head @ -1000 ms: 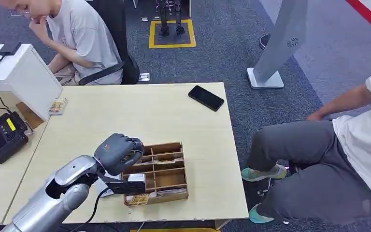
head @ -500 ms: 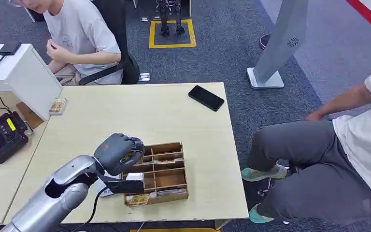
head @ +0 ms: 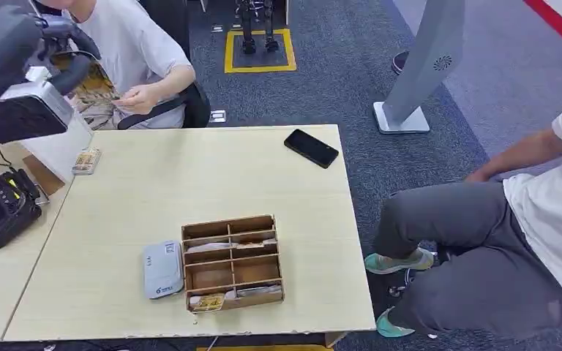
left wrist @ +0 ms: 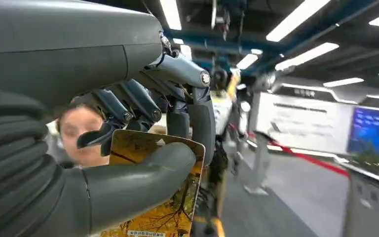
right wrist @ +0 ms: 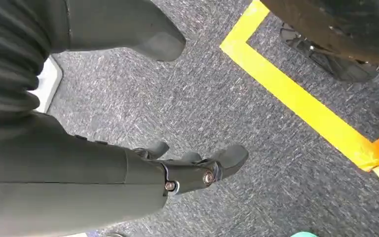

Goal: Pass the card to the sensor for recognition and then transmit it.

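The raised left hand [head: 15, 44] pinches a yellow card [left wrist: 165, 197] between thumb and fingers near a seated person [head: 128, 51], while the right hand [right wrist: 177, 173] hangs empty, fingers apart.

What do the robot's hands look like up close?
The left hand has a grey ribbed cover, a thick smooth grey thumb and darker jointed fingers with small silver screws. The right hand looks the same: grey shell, dark fingers, screws at the knuckles.
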Robot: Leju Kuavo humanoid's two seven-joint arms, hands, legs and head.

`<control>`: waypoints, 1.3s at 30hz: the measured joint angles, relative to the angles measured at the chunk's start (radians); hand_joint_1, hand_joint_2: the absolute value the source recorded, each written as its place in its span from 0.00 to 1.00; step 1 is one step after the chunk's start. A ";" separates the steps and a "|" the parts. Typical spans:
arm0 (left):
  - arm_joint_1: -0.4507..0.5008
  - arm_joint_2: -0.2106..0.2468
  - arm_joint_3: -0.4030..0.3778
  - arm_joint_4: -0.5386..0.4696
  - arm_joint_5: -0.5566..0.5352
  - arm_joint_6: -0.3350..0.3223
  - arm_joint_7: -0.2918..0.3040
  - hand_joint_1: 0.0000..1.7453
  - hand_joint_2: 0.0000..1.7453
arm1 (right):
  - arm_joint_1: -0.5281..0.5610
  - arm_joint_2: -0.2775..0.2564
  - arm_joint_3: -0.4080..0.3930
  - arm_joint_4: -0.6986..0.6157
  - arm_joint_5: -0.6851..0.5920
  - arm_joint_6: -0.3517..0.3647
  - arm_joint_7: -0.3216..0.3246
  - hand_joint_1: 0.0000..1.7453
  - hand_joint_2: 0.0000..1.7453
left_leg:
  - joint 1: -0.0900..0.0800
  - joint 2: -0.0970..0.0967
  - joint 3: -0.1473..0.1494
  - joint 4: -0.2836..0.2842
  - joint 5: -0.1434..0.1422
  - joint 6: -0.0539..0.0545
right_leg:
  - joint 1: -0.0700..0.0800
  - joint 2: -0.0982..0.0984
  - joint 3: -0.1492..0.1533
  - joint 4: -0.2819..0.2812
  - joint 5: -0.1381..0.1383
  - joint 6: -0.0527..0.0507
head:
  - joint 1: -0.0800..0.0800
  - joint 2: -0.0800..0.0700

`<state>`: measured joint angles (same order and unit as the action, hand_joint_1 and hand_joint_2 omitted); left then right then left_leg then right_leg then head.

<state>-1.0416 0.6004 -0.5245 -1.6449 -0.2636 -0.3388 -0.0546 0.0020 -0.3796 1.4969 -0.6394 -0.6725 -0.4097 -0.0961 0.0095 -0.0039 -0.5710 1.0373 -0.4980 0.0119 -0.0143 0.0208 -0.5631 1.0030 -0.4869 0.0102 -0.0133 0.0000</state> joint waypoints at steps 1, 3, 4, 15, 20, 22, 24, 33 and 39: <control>-0.004 0.007 0.000 -0.001 -0.003 0.005 0.001 1.00 1.00 | -0.001 0.000 0.000 0.001 -0.003 0.000 -0.001 0.00 1.00 | 0.000 0.000 0.000 0.000 0.000 0.000 | 0.000 0.000 0.000 0.000 0.000 0.000 | 0.000 0.000; -0.010 0.021 0.000 -0.001 -0.007 0.012 0.000 1.00 1.00 | -0.001 0.000 0.000 0.004 -0.014 0.000 -0.005 0.00 1.00 | 0.000 0.000 0.000 0.000 0.000 0.000 | 0.000 -0.001 0.000 0.000 0.000 0.000 | 0.000 0.000; -0.012 0.027 0.000 -0.001 -0.005 0.018 -0.001 1.00 1.00 | -0.001 0.000 0.000 0.005 -0.020 0.000 -0.005 0.00 1.00 | 0.000 0.000 0.000 0.000 0.000 0.000 | 0.000 0.000 0.000 0.000 0.000 0.000 | 0.000 0.000; -0.031 0.073 -0.003 -0.002 0.021 0.044 -0.002 1.00 1.00 | 0.005 -0.013 0.006 -0.020 -0.044 -0.018 0.018 0.00 1.00 | 0.000 0.000 0.000 0.000 0.000 0.000 | 0.000 0.000 0.000 0.000 0.000 0.000 | -0.001 0.000; -0.030 0.078 -0.019 0.005 -0.104 0.100 0.036 1.00 1.00 | 0.003 -0.029 0.026 -0.045 -0.063 -0.039 0.021 0.00 1.00 | 0.000 0.000 0.000 0.000 0.000 0.000 | 0.000 0.000 0.000 0.000 0.000 0.000 | -0.001 0.000; -0.024 0.071 -0.043 0.029 -0.165 0.115 0.055 1.00 1.00 | 0.001 -0.033 0.036 -0.047 -0.061 -0.036 0.021 0.00 1.00 | 0.000 0.000 0.000 0.000 0.000 0.000 | 0.000 -0.001 0.000 0.000 0.000 0.000 | -0.001 0.000; -0.010 0.048 -0.069 0.071 -0.240 0.145 0.089 1.00 1.00 | -0.002 -0.035 0.044 -0.046 -0.047 -0.031 0.019 0.00 1.00 | 0.000 -0.001 0.000 0.000 0.000 0.000 | 0.000 -0.001 0.000 0.000 0.000 0.000 | -0.001 0.000; 0.011 -0.046 -0.127 0.208 -0.307 0.192 0.119 1.00 1.00 | -0.009 -0.036 0.055 -0.037 -0.039 -0.019 0.010 0.00 1.00 | 0.000 0.000 0.000 0.000 0.002 -0.001 | 0.000 0.000 0.000 0.000 0.002 0.000 | -0.001 0.000; 0.011 -0.099 -0.135 0.282 -0.394 0.220 0.217 1.00 1.00 | -0.013 -0.036 0.056 -0.034 -0.029 -0.021 0.010 0.00 1.00 | 0.000 0.000 0.000 0.000 0.002 -0.001 | 0.000 0.000 -0.001 0.000 0.002 0.000 | 0.000 0.000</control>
<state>-1.0309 0.5016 -0.6600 -1.3624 -0.6579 -0.1192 0.1624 -0.0105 -0.4158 1.5526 -0.6733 -0.7015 -0.4311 -0.0858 0.0090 -0.0042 -0.5712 1.0377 -0.4965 0.0112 -0.0144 0.0204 -0.5640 1.0025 -0.4850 0.0100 -0.0137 0.0000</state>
